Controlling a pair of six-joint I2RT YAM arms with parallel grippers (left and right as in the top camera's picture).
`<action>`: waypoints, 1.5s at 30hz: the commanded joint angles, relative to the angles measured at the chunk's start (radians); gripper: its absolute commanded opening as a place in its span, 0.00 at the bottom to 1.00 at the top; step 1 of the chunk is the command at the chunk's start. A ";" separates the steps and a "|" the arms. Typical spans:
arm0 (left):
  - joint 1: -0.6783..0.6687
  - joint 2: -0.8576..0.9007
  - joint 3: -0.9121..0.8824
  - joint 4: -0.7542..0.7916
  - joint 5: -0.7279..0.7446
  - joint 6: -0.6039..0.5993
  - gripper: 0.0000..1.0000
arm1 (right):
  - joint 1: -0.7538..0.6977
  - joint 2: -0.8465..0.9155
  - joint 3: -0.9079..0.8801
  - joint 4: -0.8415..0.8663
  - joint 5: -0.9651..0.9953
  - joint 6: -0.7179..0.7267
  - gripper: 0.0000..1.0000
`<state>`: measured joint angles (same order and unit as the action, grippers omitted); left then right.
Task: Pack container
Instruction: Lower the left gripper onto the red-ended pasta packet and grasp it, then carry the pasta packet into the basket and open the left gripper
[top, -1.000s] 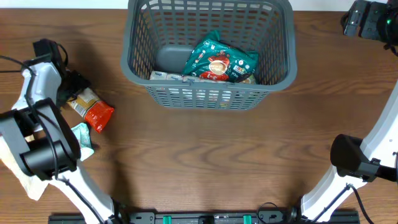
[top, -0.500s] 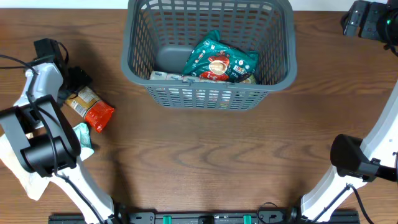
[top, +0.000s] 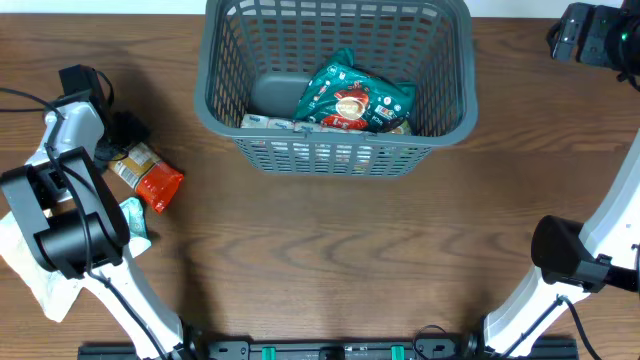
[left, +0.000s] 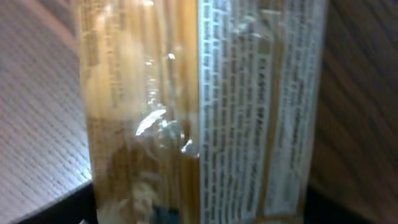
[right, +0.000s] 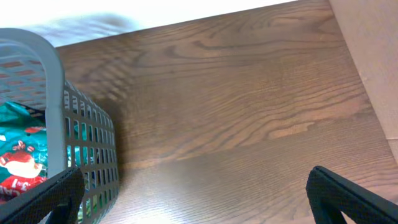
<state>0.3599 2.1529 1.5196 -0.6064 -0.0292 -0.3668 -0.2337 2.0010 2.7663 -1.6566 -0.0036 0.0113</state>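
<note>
Container: grey lattice basket, far centre of table, upright, unmoved over the last second. Holds green bag and flat pack against front wall, same as a second ago; part of base bare

Left tool: shifted slightly in the last second, now close down on packet, seen in wrist view as clear film and print across nearly the whole frame. Wide or narrow: cannot tell, hidden under arm from above and only dark blurs at lower corners of wrist frame, either side of packet. Hold not confirmed. Packet flat on table, position unchanged, not lifted

Right tool: spread wide, empty, parked at far right of table, near container's right side, not touching

Meaning for task: probably at grasp stage on packet, the likely next item to pack; carry not begun

Relation: container well to right of left tool and a little farther back, bare table between; front rim to be cleared before any drop
</note>
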 joint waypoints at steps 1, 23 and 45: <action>0.006 0.004 0.003 -0.025 0.001 0.006 0.55 | -0.005 0.002 -0.002 -0.005 0.001 -0.013 0.99; -0.016 -0.690 0.006 -0.068 0.237 0.175 0.05 | -0.107 0.059 -0.028 0.014 0.112 -0.005 0.99; -0.594 -0.763 0.121 0.385 0.280 0.985 0.06 | -0.107 0.193 -0.033 -0.015 0.101 -0.019 0.99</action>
<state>-0.1909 1.3586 1.5539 -0.2607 0.2455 0.5140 -0.3370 2.1719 2.7342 -1.6653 0.1017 0.0067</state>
